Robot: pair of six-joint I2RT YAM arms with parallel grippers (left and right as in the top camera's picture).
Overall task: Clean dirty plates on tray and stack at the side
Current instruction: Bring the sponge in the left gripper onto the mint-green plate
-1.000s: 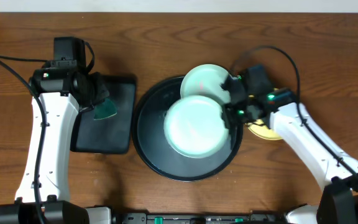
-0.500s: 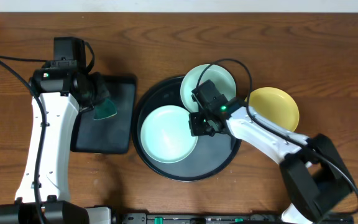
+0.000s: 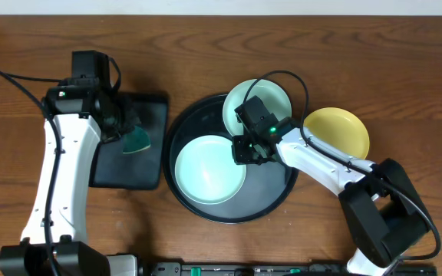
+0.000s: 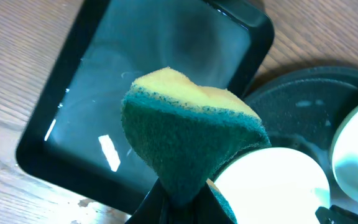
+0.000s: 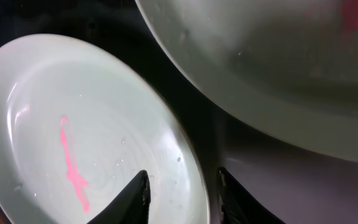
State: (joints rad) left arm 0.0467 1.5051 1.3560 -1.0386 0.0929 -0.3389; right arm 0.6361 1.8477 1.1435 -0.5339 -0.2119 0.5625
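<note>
Left gripper (image 4: 180, 198): pinching sponge (image 4: 185, 134), coarse green scourer on yellow foam.
Right gripper (image 5: 184, 190): jaws parted, astride glossy mint plate (image 5: 73, 124), at its 2 o'clock rim.

Brown wood-grain table (image 3: 405, 77); pale strip (image 3: 282, 6) along far edge.

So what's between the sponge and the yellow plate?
Overhead view: the round tray, with the lower green plate and upper green plate on it, and the right gripper at the lower plate's rim.
</note>
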